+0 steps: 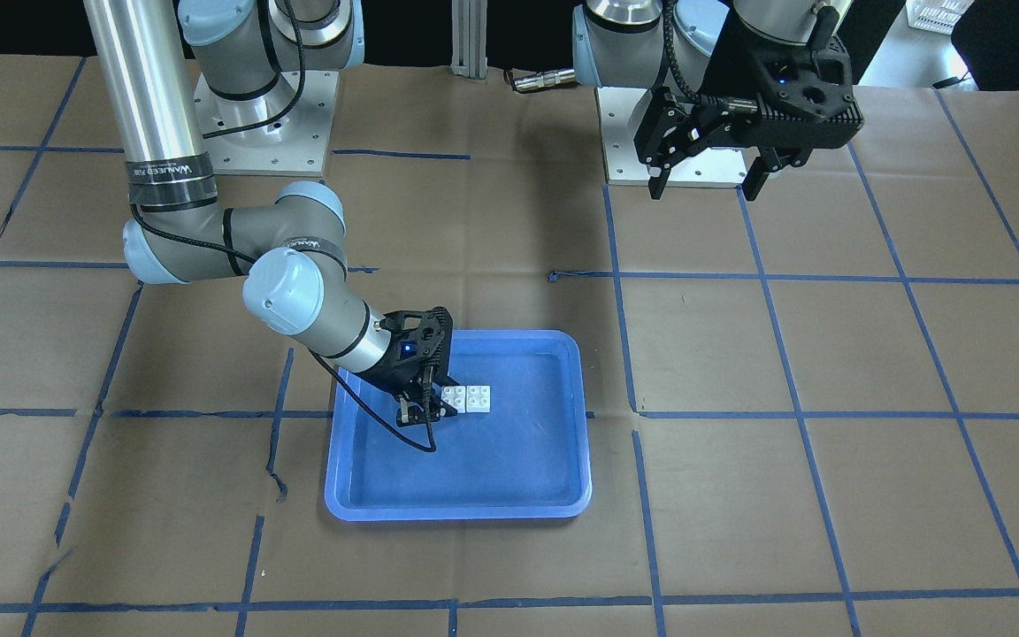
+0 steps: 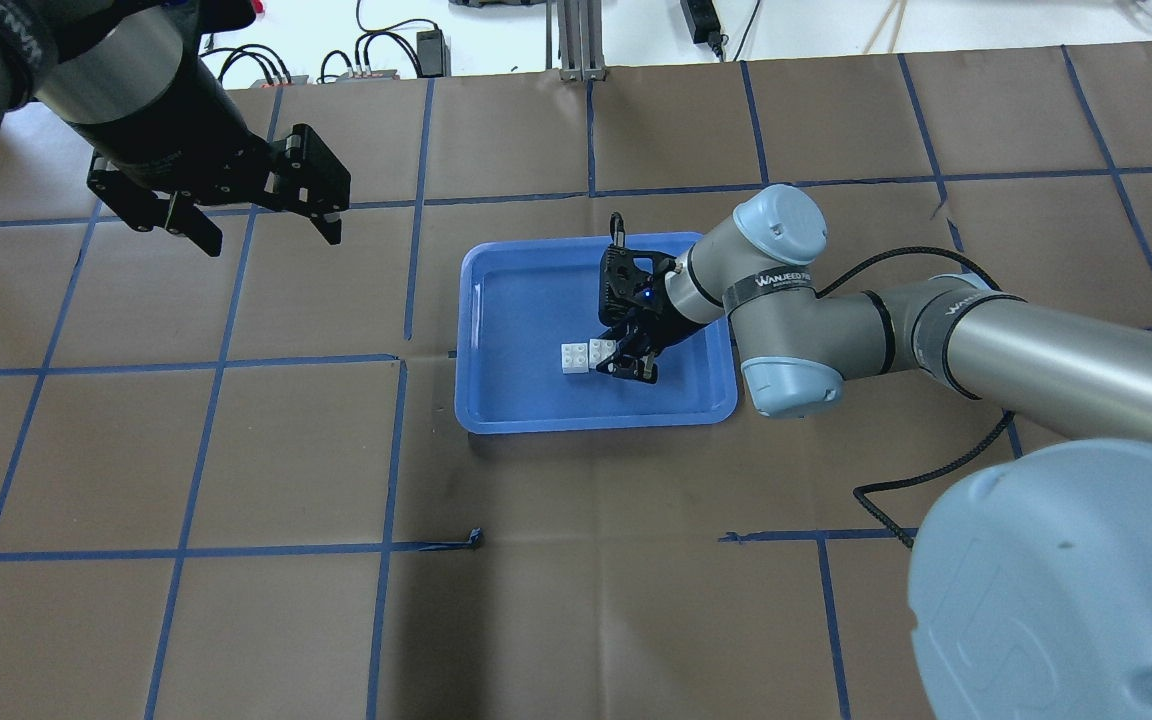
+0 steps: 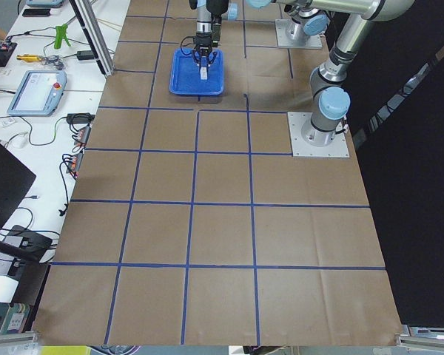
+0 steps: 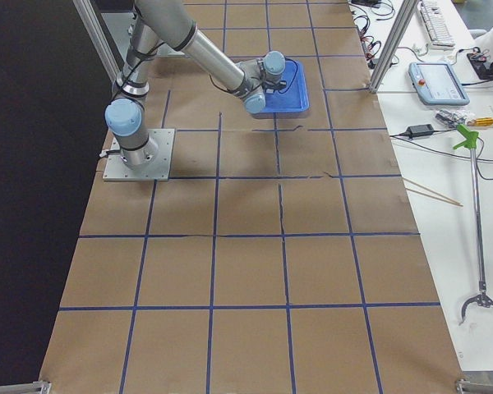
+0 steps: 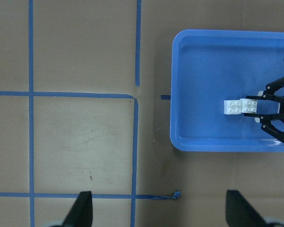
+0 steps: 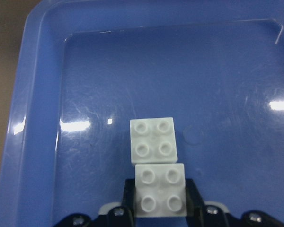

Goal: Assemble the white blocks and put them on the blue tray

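The blue tray lies mid-table and also shows in the overhead view. Two white blocks sit side by side in it, touching. My right gripper reaches down into the tray and is shut on the nearer white block, its fingers against that block's sides. The other white block lies just beyond it, free. In the overhead view the held block is right of the free one. My left gripper hovers open and empty, well off the tray.
Brown paper with blue tape lines covers the table. The two arm base plates stand at the robot's side. A side bench with tools and a pendant runs along the table's far edge.
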Motion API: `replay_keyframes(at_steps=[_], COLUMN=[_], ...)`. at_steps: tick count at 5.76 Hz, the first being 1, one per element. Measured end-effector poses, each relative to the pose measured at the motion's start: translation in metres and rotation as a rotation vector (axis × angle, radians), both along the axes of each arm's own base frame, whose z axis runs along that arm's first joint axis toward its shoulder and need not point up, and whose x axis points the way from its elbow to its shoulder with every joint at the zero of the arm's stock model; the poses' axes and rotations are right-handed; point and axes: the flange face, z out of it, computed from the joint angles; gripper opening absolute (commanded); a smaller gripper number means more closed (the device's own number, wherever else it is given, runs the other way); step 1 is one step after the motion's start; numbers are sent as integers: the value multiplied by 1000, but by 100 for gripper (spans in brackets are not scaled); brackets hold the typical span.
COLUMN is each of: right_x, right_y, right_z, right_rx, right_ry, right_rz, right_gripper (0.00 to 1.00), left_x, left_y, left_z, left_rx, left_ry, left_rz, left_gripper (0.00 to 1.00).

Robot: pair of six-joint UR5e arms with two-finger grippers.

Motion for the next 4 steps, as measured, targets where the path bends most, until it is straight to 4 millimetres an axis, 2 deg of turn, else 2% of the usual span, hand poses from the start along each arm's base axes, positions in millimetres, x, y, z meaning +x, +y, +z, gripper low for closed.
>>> replay_keyframes(at_steps=[4], right_x=[5], right_y=[2], right_z=[-1], right_rx=[-2], right_ry=[1], right_rz=[10], right_gripper=[32], left_x=[0], left_y=[-1], left_z=[-1], left_rx=[2], left_ry=[0], left_rz=[1], left_gripper=[99])
